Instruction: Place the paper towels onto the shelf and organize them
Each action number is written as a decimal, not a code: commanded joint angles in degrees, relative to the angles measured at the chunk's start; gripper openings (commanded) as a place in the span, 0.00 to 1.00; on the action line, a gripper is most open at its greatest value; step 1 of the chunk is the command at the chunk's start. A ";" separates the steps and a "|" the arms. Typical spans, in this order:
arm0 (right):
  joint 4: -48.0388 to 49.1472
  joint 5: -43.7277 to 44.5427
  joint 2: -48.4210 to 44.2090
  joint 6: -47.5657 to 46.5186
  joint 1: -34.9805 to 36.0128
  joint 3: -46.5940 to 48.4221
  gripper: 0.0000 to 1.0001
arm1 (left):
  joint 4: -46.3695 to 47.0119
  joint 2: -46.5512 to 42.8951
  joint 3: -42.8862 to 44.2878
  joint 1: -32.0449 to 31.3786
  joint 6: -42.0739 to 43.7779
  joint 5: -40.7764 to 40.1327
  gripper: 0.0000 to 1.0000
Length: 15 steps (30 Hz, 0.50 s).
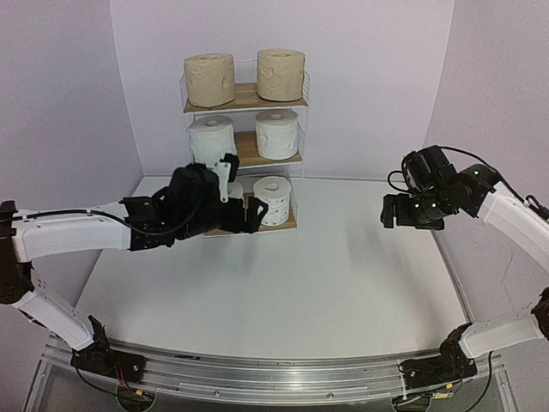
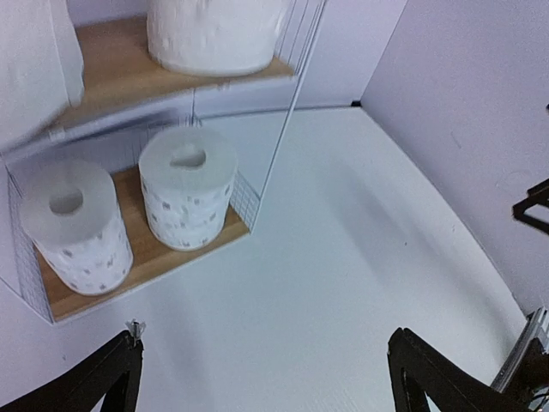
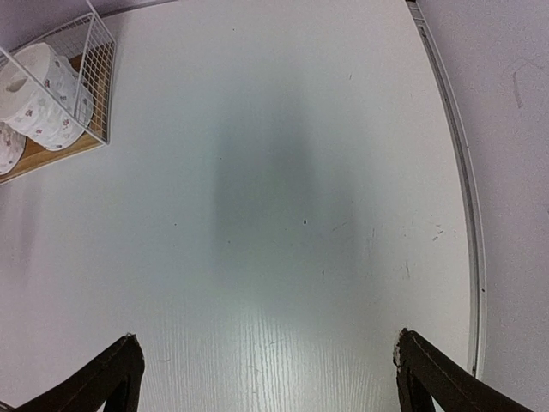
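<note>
**Six rolls shelved, two to a tier**

The small three-tier shelf (image 1: 246, 96), brown wood-grain boards in a thin white wire frame, stands upright just ahead and to the left of the left gripper's (image 2: 264, 343) jaws, clear of them. All six fat paper rolls stand on end, hollow cores up, in side-by-side pairs. The tan-beige pair (image 1: 209, 79) is on top, the plain white pair (image 1: 277, 133) in the middle. The white dark-dotted pair (image 2: 187, 197) on the bottom board lies nearest those jaws. From the right gripper's (image 3: 266, 348) jaws the shelf lies well apart, far ahead-left.
</note>
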 commanded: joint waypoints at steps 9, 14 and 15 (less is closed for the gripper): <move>2.68 0.49 0.24 1.02 0.06 -3.17 0.98 | 9.24 21.93 -1.95 1.00 -25.60 -14.08 1.00; 4.17 0.71 -0.75 1.53 0.06 -4.65 0.98 | 9.75 28.70 1.52 2.28 -29.15 -15.83 1.00; 4.39 0.63 -0.91 1.63 0.07 -4.87 0.98 | 9.98 29.63 2.35 2.31 -29.44 -16.80 1.00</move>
